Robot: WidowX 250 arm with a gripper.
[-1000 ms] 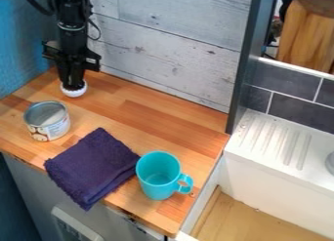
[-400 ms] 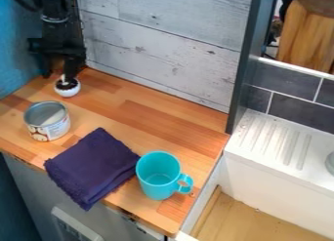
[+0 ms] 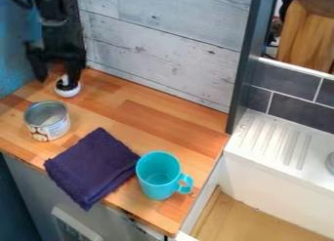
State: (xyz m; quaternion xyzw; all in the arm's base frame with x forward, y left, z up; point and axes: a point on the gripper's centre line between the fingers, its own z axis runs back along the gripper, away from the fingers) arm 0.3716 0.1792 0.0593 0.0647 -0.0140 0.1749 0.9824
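Black and hanging at the upper left of the frame, the gripper (image 3: 57, 78) is standing released, its two fingers spreading apart with a gap between them. Just beside the right-hand finger in the picture, a small white round object (image 3: 67, 92) is resting on the wooden counter (image 3: 150, 118), showing a dark middle with a pale stub rising from it; whether the finger is touching it, I cannot tell. Nearer the left edge, an open metal can (image 3: 56, 129) is standing upright, wearing a printed label. At the lower left, a folded dark purple cloth (image 3: 91, 167) is lying flat, one corner hanging over the counter's front edge. Right of the cloth, a turquoise mug (image 3: 156, 185) is standing upright, its handle pointing right. Whitewashed boards (image 3: 163, 35) are rising behind the counter, while a white ridged drainboard (image 3: 261, 157) is occupying the right side, below dark grey tiles (image 3: 293, 84).
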